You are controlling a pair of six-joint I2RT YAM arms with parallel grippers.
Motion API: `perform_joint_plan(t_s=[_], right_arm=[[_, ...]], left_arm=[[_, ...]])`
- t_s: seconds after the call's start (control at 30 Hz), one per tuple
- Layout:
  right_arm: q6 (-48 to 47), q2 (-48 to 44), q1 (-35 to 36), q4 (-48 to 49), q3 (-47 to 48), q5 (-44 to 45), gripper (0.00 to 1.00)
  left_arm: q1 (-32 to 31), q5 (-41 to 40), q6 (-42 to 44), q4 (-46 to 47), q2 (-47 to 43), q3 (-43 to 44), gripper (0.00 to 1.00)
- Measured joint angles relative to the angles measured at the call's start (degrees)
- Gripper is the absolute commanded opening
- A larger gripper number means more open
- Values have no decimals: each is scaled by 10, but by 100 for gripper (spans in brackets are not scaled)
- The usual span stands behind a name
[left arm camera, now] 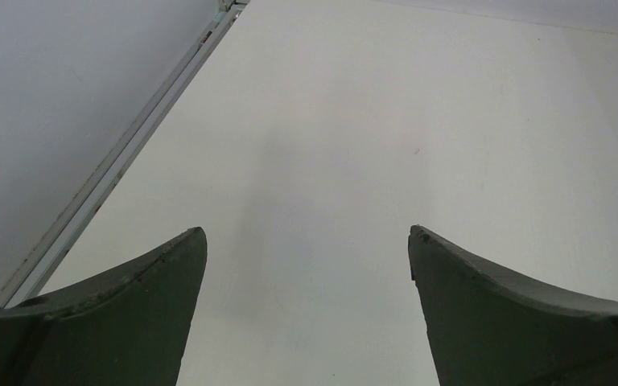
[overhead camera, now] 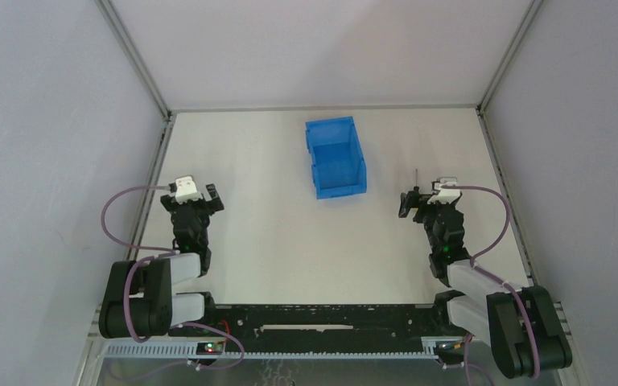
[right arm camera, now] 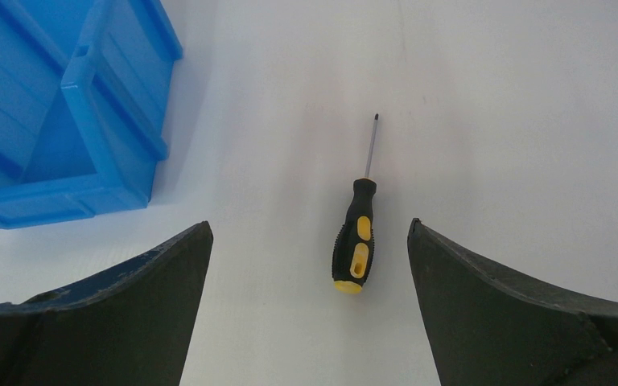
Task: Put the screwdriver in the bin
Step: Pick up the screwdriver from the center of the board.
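Observation:
The screwdriver (right arm camera: 355, 241) has a black handle with yellow inlays and a thin dark shaft. It lies flat on the white table with its tip pointing away. My right gripper (right arm camera: 308, 225) is open and empty, just behind the handle, which sits nearer the right finger. In the top view only the shaft (overhead camera: 415, 175) shows ahead of the right gripper (overhead camera: 420, 199). The blue bin (overhead camera: 335, 157) stands upright to the far left of it; its corner shows in the right wrist view (right arm camera: 72, 121). My left gripper (overhead camera: 195, 203) is open and empty over bare table (left arm camera: 307, 231).
Grey enclosure walls and metal frame rails (overhead camera: 154, 173) border the table on the left, right and back. The left rail shows in the left wrist view (left arm camera: 121, 161). Purple cables (overhead camera: 121, 205) loop off both arms.

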Motion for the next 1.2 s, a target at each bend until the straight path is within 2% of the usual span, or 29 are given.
perform_joint_plan(t_s=[0.17, 0.33, 0.53, 0.93, 1.2], right_arm=[[0, -8, 0, -27, 9, -5, 100], [0, -29, 0, -106, 61, -6, 100], [6, -96, 0, -202, 115, -6, 100], [18, -199, 18, -471, 317, 15, 100], [20, -201, 38, -622, 451, 44, 100]], left_arm=[[0, 0, 0, 0, 0, 0, 100], [0, 0, 0, 0, 0, 0, 100], [0, 0, 0, 0, 0, 0, 100], [0, 0, 0, 0, 0, 0, 100], [0, 0, 0, 0, 0, 0, 100]])
